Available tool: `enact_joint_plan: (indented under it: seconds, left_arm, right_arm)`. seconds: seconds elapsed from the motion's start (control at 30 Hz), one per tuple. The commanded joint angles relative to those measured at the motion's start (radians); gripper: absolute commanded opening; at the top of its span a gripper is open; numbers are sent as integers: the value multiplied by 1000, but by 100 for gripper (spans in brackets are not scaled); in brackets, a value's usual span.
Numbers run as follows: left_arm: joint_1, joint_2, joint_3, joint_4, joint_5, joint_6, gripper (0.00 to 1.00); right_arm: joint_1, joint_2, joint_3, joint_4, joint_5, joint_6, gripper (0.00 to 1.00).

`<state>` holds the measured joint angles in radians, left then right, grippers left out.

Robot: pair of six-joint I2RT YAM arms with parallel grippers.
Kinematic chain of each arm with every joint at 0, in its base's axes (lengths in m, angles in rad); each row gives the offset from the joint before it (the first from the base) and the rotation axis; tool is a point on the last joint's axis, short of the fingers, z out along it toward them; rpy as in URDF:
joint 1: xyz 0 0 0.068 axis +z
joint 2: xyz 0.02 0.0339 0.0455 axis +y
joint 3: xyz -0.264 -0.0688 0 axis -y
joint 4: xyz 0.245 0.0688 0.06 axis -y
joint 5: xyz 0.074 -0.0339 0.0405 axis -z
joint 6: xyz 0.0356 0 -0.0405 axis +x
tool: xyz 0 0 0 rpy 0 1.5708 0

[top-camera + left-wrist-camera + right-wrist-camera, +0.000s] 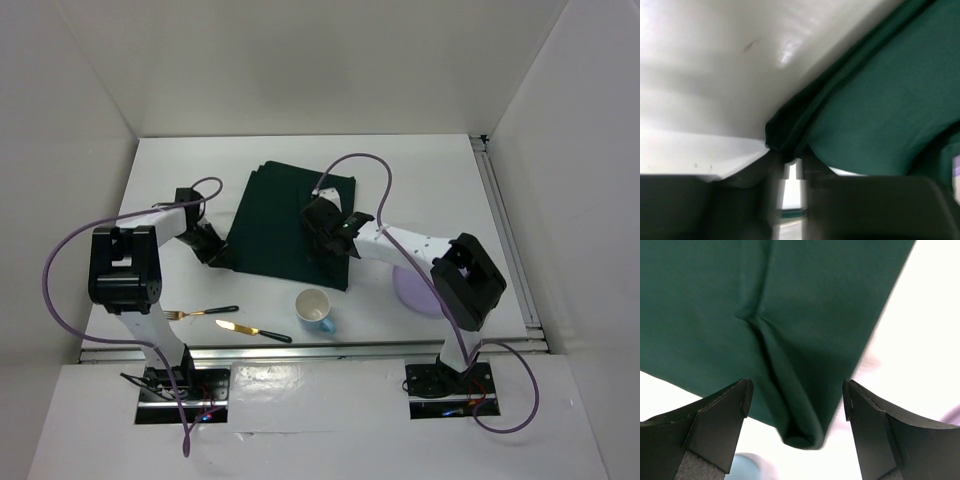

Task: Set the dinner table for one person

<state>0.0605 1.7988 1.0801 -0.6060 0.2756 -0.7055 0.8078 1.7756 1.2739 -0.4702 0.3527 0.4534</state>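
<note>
Gold-bladed and dark-handled, the knife point(252, 330) lies low in the top view, just above the metal rail point(330, 349) that edges the dinner table point(420, 180). The table's plain white top fills the middle of that frame. Just above the knife lies a fork point(200, 313) with a dark green handle. To the right of both, a white cup point(314, 307) with blue at its base stands upright. Right of the cup, a lilac plate point(412, 288) shows partly from under the right arm.

Farther up, the dark green cloth mat point(280, 225) lies at centre frame, turned at a slant. The left gripper point(216, 250) sits at the mat's lower left corner. Its wrist view is blurred but shows the fingers drawn to a narrow slit, with the bunched hem pinched at their tips. The right gripper point(330, 238) hovers over the right part of the mat, its jaws spread wide with a raised crease of the cloth between them.
</note>
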Motion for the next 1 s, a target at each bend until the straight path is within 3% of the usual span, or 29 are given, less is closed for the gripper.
enact_joint_plan:
  seconds: [0.0, 0.13, 0.2, 0.3, 0.33, 0.37, 0.4, 0.5, 0.6, 0.63, 0.77, 0.8, 0.9, 0.97]
  left_arm:
    - [-7, 54, 12, 38, -39, 3, 23]
    - [-7, 65, 30, 29, -39, 3, 0]
    - [-7, 77, 40, 29, -30, 3, 0]
    - [-7, 88, 50, 19, -30, 3, 0]
    - [-7, 88, 61, 18, -18, 3, 0]
    - [-7, 88, 61, 9, -18, 3, 0]
    - [-7, 88, 90, -7, -18, 3, 0]
    - [-7, 79, 180, -41, -18, 3, 0]
    - [-7, 121, 329, -96, -7, 14, 0]
    - [-7, 138, 474, -157, -7, 23, 0]
    - [16, 163, 797, -239, 34, 34, 0]
    - [16, 163, 834, -248, 49, 34, 0]
    - [38, 84, 880, -248, 60, 34, 0]
    - [38, 30, 775, -209, 60, 34, 0]
  right_arm:
    - [-1, -5, 35, -67, 42, -64, 84]
    - [-1, -5, -5, -77, 10, -84, 85]
    - [-1, -5, -19, -65, -24, -84, 81]
    - [-1, -27, -44, -30, -121, -94, 48]
    - [-1, -27, -44, -30, -133, -94, 32]
    - [-1, -27, -30, -30, -133, -94, 6]
    - [-1, -27, -15, -41, -133, -84, 0]
    - [-62, -9, 65, -28, -155, -110, 0]
    - [-191, 45, 275, -7, -205, -150, 0]
    - [-269, 92, 424, -21, -233, -150, 0]
    - [-437, 130, 675, -50, -309, -56, 0]
    - [-461, 105, 662, -32, -323, -33, 0]
    - [-524, -74, 419, 120, -348, 54, 0]
    - [-542, -230, 167, 202, -339, 120, 0]
